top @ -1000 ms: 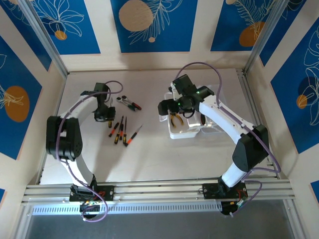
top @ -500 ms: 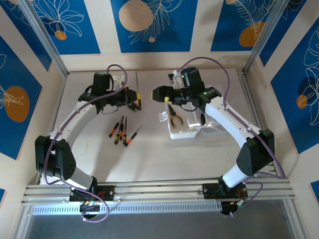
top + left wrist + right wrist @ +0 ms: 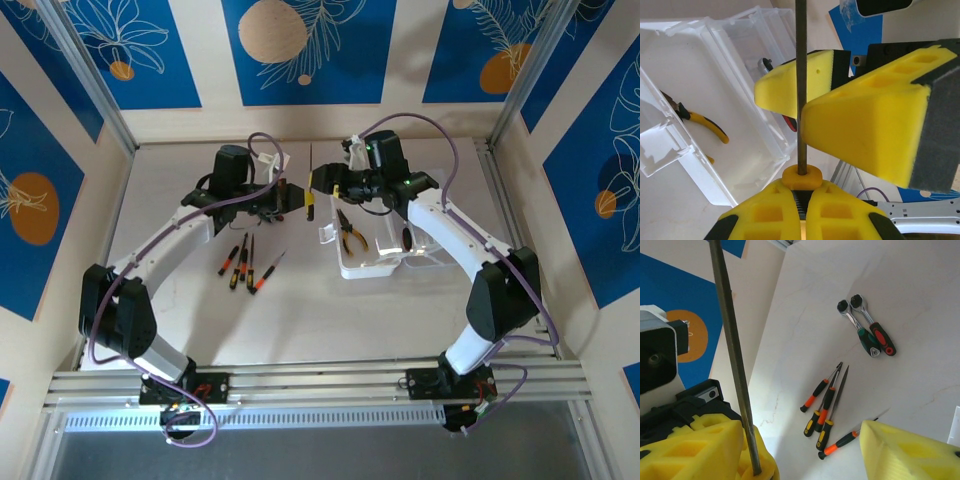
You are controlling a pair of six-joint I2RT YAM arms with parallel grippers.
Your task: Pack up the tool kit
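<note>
Overhead, catching the left gripper (image 3: 300,203) clamped tight on a yellow-handled screwdriver held roughly level, with the right gripper (image 3: 320,182) at its 3 o'clock, jaws apart around the shaft. Finding the translucent case (image 3: 380,264) open at 5 o'clock with pliers (image 3: 350,236) inside and screwdrivers (image 3: 245,262) loose on the table (image 3: 320,320) at 7 o'clock. Over to the left wrist, looking up the shaft between the right gripper's spread yellow fingers (image 3: 865,135), case and pliers at 9 o'clock; on the right wrist, spotting two ratchet wrenches (image 3: 867,332) at 1 o'clock of the screwdrivers.
</note>
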